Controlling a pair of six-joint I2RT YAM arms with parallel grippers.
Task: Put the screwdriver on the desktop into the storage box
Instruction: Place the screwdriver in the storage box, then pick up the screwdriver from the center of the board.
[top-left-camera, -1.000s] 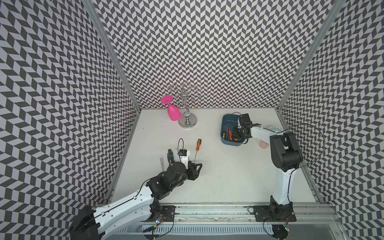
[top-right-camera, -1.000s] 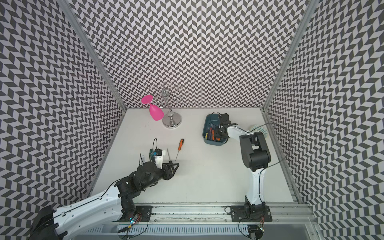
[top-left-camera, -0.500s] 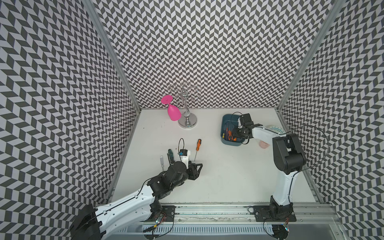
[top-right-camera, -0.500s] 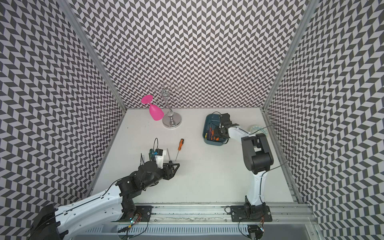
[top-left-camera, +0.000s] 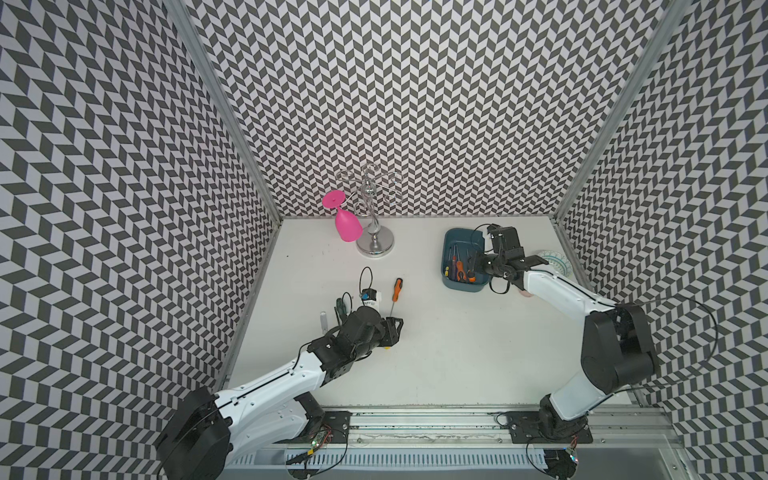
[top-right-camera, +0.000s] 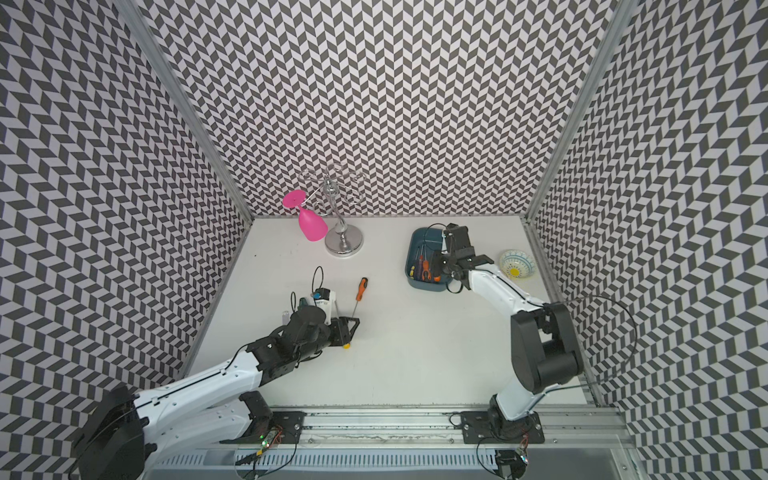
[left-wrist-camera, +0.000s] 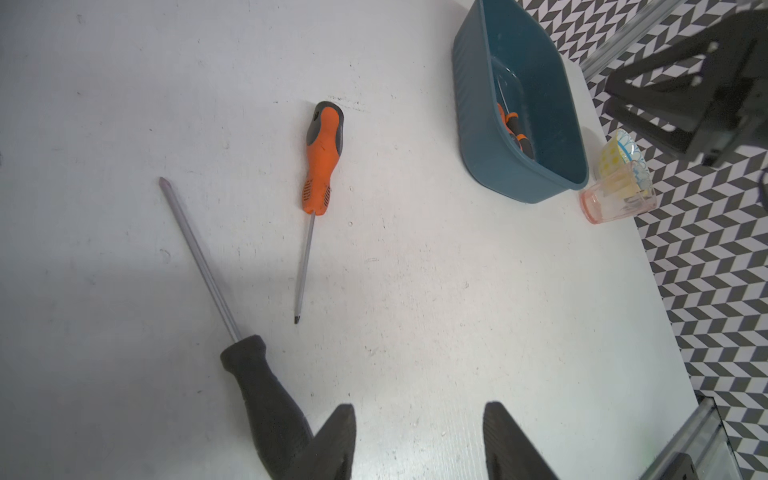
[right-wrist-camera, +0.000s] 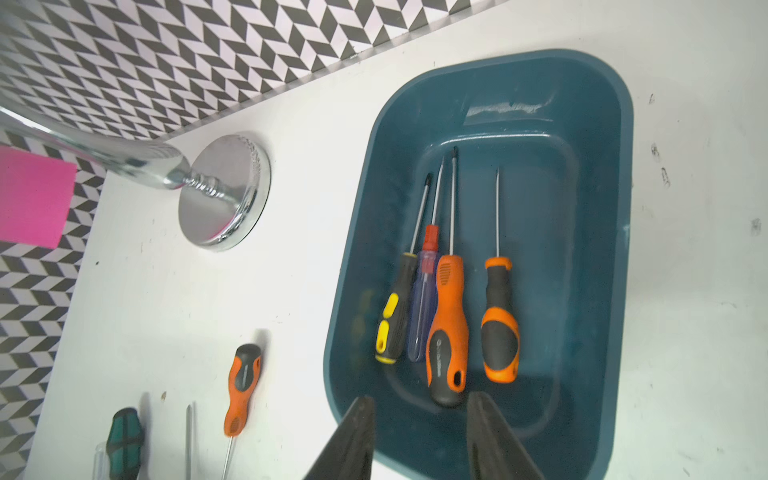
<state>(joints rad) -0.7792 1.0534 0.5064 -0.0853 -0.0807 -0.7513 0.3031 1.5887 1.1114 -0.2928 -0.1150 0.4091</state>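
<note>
An orange-and-black screwdriver (top-left-camera: 397, 291) (left-wrist-camera: 322, 166) lies on the white desktop (top-left-camera: 457, 353), left of centre. Beside it lies a black-handled screwdriver (left-wrist-camera: 262, 395), its handle below one finger of my left gripper (top-left-camera: 395, 328) (left-wrist-camera: 419, 419). That gripper is open over bare desktop. A green-handled screwdriver (right-wrist-camera: 124, 440) lies further left. The teal storage box (top-left-camera: 451, 245) (right-wrist-camera: 615, 208) stands at the back right with several screwdrivers (right-wrist-camera: 446, 324) inside. My right gripper (top-left-camera: 473, 266) (right-wrist-camera: 419, 411) hovers open over the box's near end, holding nothing.
A pink goblet (top-left-camera: 347, 224) hangs on a chrome rack (top-left-camera: 374, 245) at the back. A patterned bowl (top-right-camera: 516, 264) and a pink-tinted glass (left-wrist-camera: 617, 199) stand right of the box. A small white device with a cable loop (top-left-camera: 370, 296) sits by my left wrist.
My right gripper's jaws have widened a little over the box, and that arm's elbow has shifted slightly to the right. The left arm has hardly moved.
</note>
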